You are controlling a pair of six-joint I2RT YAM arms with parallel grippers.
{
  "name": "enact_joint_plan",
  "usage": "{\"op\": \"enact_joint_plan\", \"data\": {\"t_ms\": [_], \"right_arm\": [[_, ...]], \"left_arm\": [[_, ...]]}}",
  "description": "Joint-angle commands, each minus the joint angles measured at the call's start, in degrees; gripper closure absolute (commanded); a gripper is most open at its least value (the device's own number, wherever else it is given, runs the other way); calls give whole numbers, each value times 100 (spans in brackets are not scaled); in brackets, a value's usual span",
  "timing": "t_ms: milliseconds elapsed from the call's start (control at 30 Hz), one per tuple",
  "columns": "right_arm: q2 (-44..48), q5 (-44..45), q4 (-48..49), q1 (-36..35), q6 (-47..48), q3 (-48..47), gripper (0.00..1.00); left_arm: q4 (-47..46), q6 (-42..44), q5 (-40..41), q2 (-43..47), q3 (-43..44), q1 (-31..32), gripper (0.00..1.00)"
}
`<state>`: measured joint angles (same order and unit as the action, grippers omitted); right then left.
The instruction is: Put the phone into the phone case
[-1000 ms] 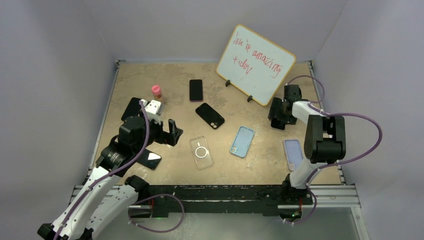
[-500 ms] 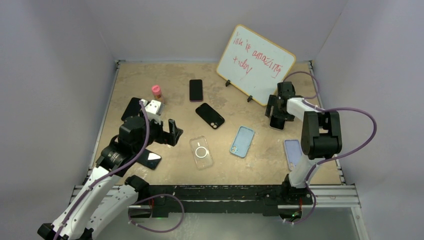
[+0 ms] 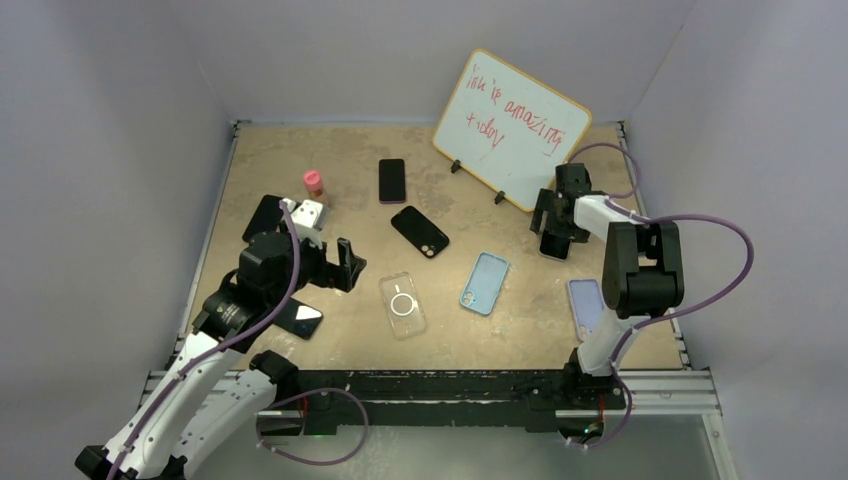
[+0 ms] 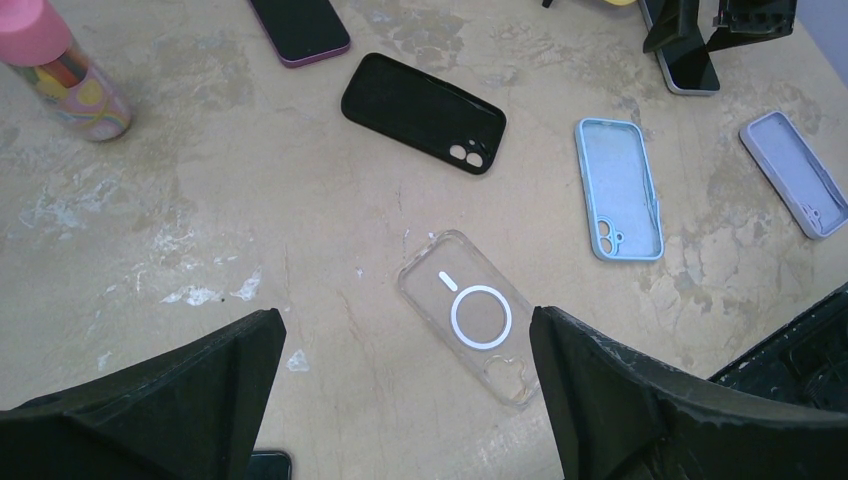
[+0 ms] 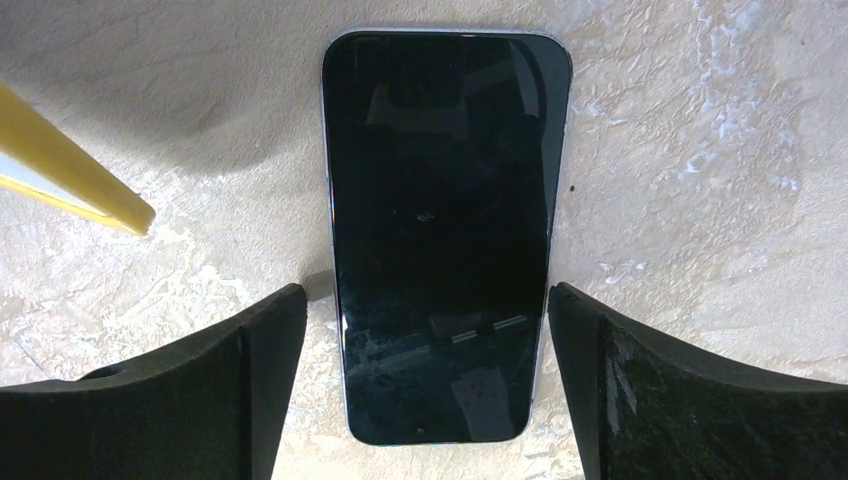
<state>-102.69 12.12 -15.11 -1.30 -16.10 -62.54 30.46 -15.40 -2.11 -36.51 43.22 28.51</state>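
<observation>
A black-screened phone (image 5: 440,230) lies flat on the table, face up, below the whiteboard's right end. My right gripper (image 5: 425,300) hangs over it, open, one finger on either side of its near end and a gap only on the wrist view's left; from above the gripper (image 3: 553,222) covers most of the phone (image 3: 553,250). A clear phone case (image 4: 470,315) with a white ring lies at mid table, just ahead of my left gripper (image 4: 405,320), which is open and holds nothing. Light blue (image 3: 485,282), lilac (image 3: 586,307) and black (image 3: 420,230) cases also lie there.
A tilted whiteboard (image 3: 512,128) on two feet stands right behind the right gripper; its yellow edge (image 5: 70,170) shows at the wrist view's left. A pink bottle (image 3: 314,184) and three more dark phones (image 3: 392,180) (image 3: 263,215) (image 3: 300,318) lie on the left half.
The right arm has shifted a little left and towards the whiteboard, and its jaws have spread wider around the phone. The left arm has not moved.
</observation>
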Motion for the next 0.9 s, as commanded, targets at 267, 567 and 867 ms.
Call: {"op": "enact_joint_plan", "data": {"t_ms": [267, 567, 867], "right_arm": [[129, -356, -22, 288, -82, 330, 13], [141, -516, 105, 395, -113, 417, 16], [162, -960, 231, 473, -118, 482, 36]], "left_arm": [[-251, 54, 29, 61, -25, -21, 0], [-238, 39, 75, 111, -33, -21, 1], [-225, 28, 113, 82, -24, -21, 1]]}}
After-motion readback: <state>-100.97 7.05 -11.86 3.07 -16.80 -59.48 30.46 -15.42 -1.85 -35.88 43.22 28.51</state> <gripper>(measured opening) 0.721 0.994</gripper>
